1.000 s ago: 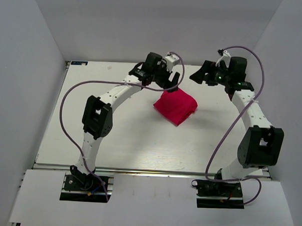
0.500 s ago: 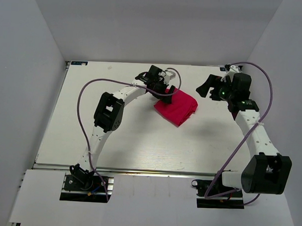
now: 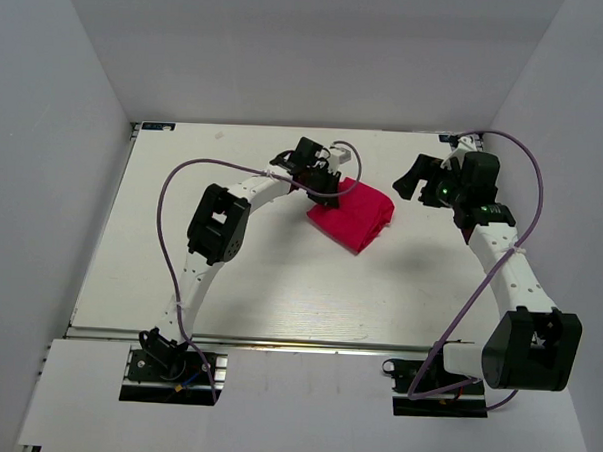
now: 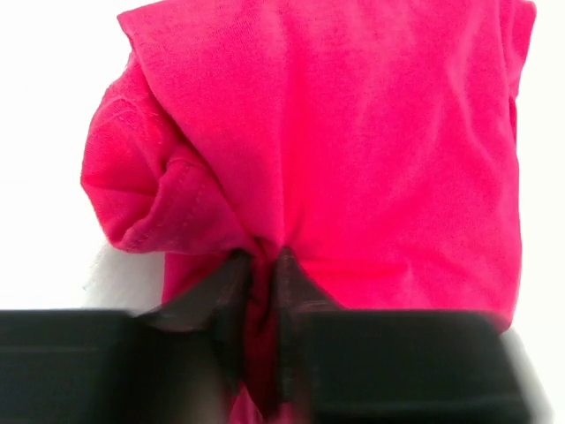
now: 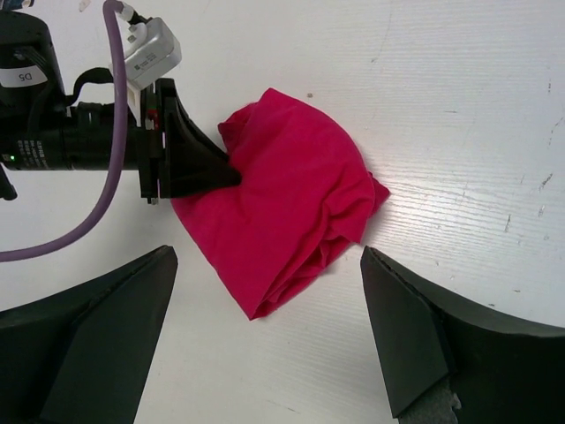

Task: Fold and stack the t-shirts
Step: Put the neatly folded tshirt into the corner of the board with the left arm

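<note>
Two arms reach over the white table (image 3: 279,285): left arm (image 3: 222,223) bent low inward, right arm (image 3: 510,265) arched high. Bunched crimson t-shirt (image 3: 357,216) lies toward the back. Left gripper (image 3: 326,190) pinches its left edge; right gripper (image 3: 412,178) hangs spread wide nearby.

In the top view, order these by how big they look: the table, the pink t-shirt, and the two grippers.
1. table
2. t-shirt
3. left gripper and right gripper: they look about alike, so I won't rank them; both look smaller than the shirt.
</note>
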Controlling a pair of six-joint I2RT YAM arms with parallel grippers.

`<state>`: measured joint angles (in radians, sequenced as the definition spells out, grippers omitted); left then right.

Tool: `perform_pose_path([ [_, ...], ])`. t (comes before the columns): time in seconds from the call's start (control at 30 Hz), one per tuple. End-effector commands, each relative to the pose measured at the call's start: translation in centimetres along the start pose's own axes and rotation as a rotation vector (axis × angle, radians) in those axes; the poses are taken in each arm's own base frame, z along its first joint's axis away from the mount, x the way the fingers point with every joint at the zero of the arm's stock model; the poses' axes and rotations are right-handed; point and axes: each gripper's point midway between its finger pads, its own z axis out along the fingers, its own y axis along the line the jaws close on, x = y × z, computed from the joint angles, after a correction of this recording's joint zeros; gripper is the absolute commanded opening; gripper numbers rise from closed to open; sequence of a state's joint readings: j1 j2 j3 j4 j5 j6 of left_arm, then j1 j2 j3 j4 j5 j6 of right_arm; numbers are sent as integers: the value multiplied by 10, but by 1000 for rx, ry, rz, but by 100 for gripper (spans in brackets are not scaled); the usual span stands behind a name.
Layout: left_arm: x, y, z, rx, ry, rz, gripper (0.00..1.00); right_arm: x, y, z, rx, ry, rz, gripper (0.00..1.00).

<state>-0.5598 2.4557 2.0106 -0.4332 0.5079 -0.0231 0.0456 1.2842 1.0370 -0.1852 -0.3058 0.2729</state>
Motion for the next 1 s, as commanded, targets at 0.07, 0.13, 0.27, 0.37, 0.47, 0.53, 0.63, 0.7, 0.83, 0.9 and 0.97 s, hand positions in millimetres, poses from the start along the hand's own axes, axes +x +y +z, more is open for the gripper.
perform_pose_path([
  [0.07, -7, -10, -15, 5, -19, 55, 0, 2, -8, -7, 49, -8, -7, 90],
  [0.13, -7, -2, -20, -52, -22, 68, 0, 6, -14, -8, 74, 6, -7, 90],
  [0.27, -15, 32, -56, -155, -86, 29, 0, 15, -20, -13, 110, 11, -10, 90],
  [0.37, -35, 68, -100, -250, -162, -25, 0, 21, -23, -15, 122, 14, -8, 90],
  [0.47, -38, 107, -142, -320, -207, -77, 0, 27, -27, -14, 131, 31, -5, 90],
  [0.53, -39, 128, -162, -359, -227, -74, 0, 30, -27, -13, 129, 40, -3, 90],
  [0.63, -28, 168, -197, -443, -218, -74, 0, 31, -27, -11, 125, 50, -10, 90],
  [0.7, -17, 203, -229, -549, -203, -110, 0, 33, -30, -9, 131, 57, -8, 90],
  [0.83, -3, 258, -275, -642, -237, -141, 0, 32, -35, -6, 148, 59, -9, 90],
  [0.9, 10, 282, -293, -647, -235, -158, 0, 32, -35, -3, 147, 67, -12, 90],
  [0.97, 13, 306, -298, -659, -229, -156, 0, 28, -34, -1, 144, 82, -16, 90],
])
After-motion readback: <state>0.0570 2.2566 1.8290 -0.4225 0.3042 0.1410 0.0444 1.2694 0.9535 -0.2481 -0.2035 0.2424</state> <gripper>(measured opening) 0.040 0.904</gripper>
